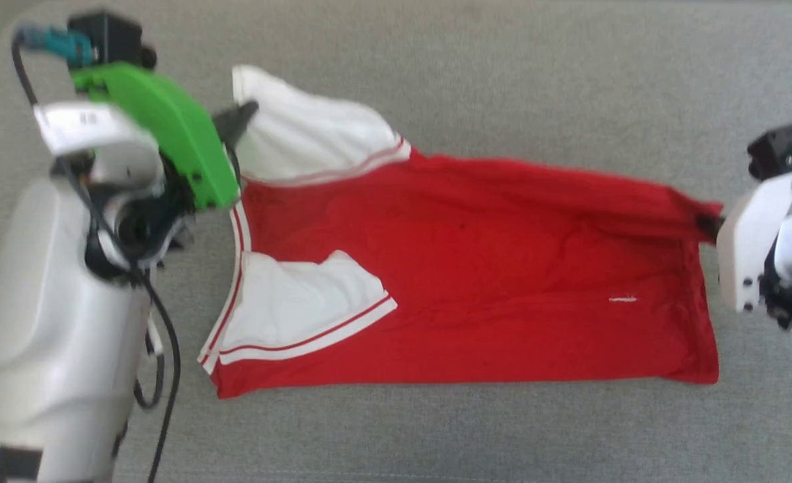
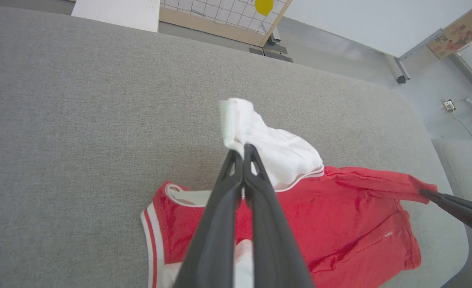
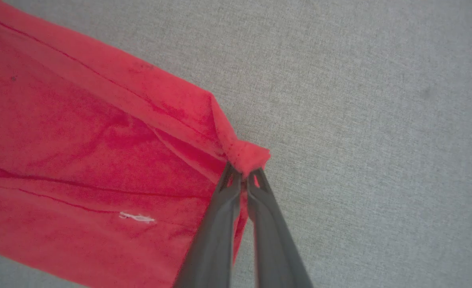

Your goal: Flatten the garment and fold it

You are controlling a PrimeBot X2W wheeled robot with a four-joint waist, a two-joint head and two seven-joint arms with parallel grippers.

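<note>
On the grey tabletop (image 1: 503, 80), the garment (image 1: 476, 268) lies stretched lengthwise. My left end effector (image 2: 239, 151) is clamped tight on its far white sleeve (image 1: 308, 134), my right end effector (image 3: 243, 176) on its far hem corner (image 3: 247, 154). I'd hold even tension and lay that edge flat without dragging the rest.

I read this as a test lab: a gridded board (image 2: 216, 14) and white panel (image 2: 359, 20) stand beyond my grey fabric surface (image 2: 60, 100).
</note>
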